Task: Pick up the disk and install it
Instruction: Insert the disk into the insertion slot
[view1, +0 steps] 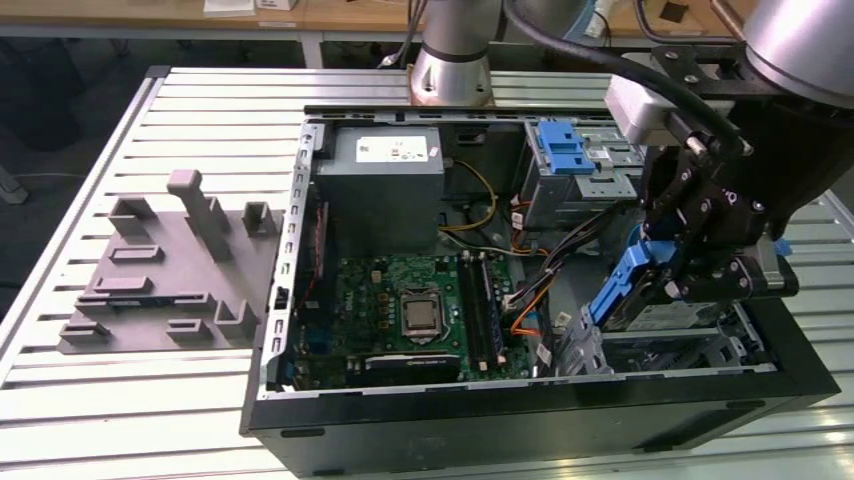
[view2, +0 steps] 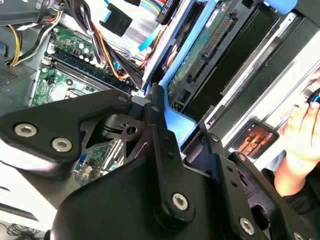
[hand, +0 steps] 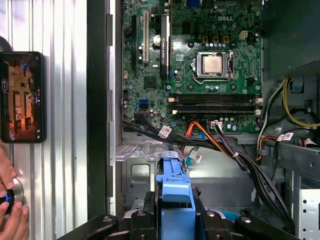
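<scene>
exterior view: the gripper (view1: 663, 285) is poised over one corner of the open computer case (view1: 534, 420), clenched on the disk (view1: 625, 290). the disk hangs tilted, at the metal drive cage (view1: 694, 350) just below the gripper. the motherboard (view1: 414, 310) lies to the exterior view's left of the gripper, and the grey power supply (view1: 387, 175) sits farther off on that side. well apart from the gripper, a grey fixture (view1: 174, 260) rests on the slatted table (view1: 80, 400).

second wrist view: a black finger (view2: 156, 131) presses against the blue carrier bracket (view2: 176, 122). the disk's circuit-board face (view2: 192, 62) extends away from the gripper. a phone (view2: 256, 137) and a person's hand (view2: 302, 132) lie outside the case.

first wrist view: the bracket (hand: 175, 192) sits between the two fingers (hand: 216, 225). the motherboard with its cpu socket (hand: 215, 65) lies ahead of the gripper, with cable bundles (hand: 240, 155) between them. the phone (hand: 21, 97) rests on the table slats (hand: 65, 150) beside the case.
</scene>
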